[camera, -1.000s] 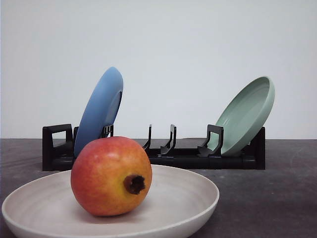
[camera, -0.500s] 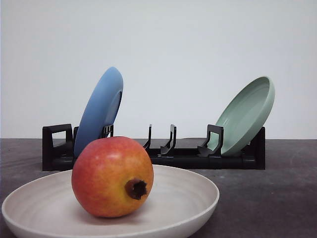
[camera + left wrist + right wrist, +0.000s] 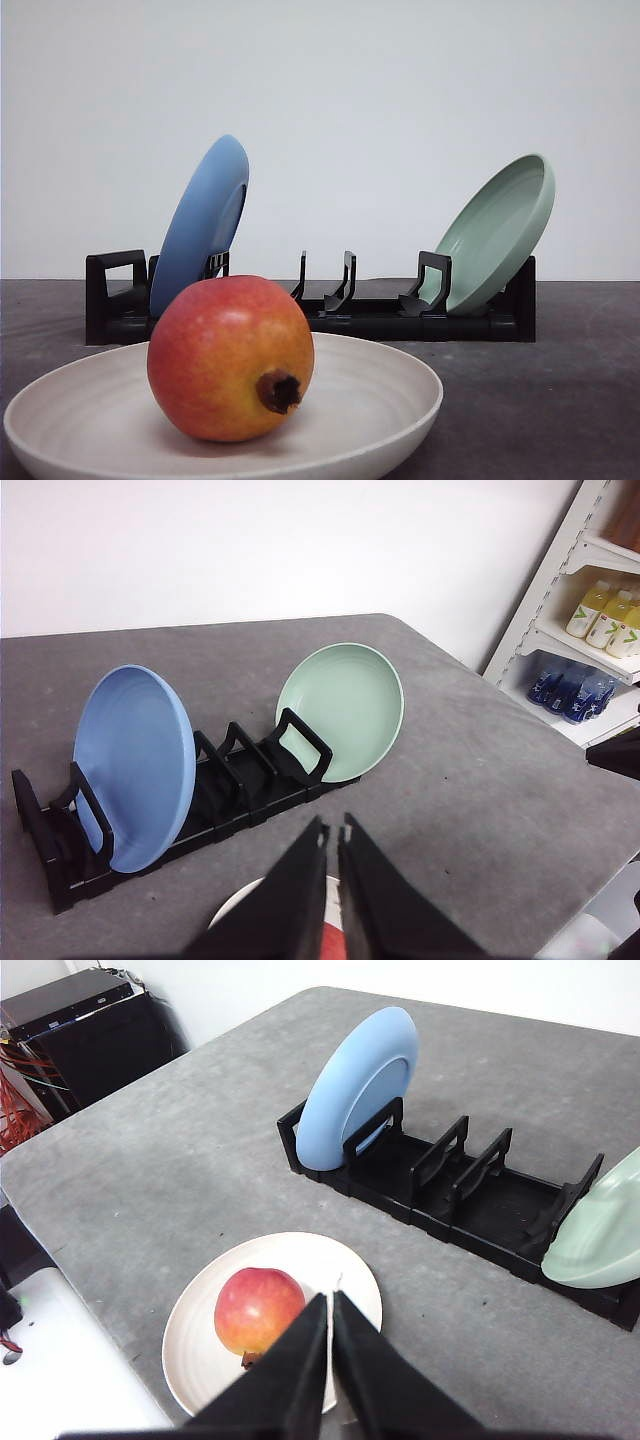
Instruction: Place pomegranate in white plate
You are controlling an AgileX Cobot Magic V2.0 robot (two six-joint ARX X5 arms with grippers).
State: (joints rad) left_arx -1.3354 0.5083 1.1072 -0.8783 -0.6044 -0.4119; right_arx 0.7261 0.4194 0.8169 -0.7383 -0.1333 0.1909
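A: Where is the pomegranate (image 3: 230,357)?

B: It lies in the white plate (image 3: 380,400), a little left of the plate's middle as seen from the front. Its dark calyx faces the camera, low and to the right. Nothing touches it but the plate.

A: And the plate?

B: Flat on the grey table (image 3: 540,390), close to the front camera. Its rim runs out of the frame at the bottom.

A: The grippers?

B: The right gripper (image 3: 330,1305) hangs high over the table, clear of the fruit. Its 2 fingers are pressed together with nothing between them. The left gripper (image 3: 333,832) is likewise closed and holds nothing; under its tips a bit of the plate and a red sliver of the fruit show.

A: What stands behind?

B: A black rack (image 3: 370,315) well behind the plate, running across the table. A blue plate (image 3: 200,225) stands on edge in its left end, leaning right. A green plate (image 3: 497,232) leans in its right end, its hollow facing left. The slots between the 2 hold nothing.

A: Anything else?

B: Shelves with bottles (image 3: 600,610) off the table's side, in the left wrist view.
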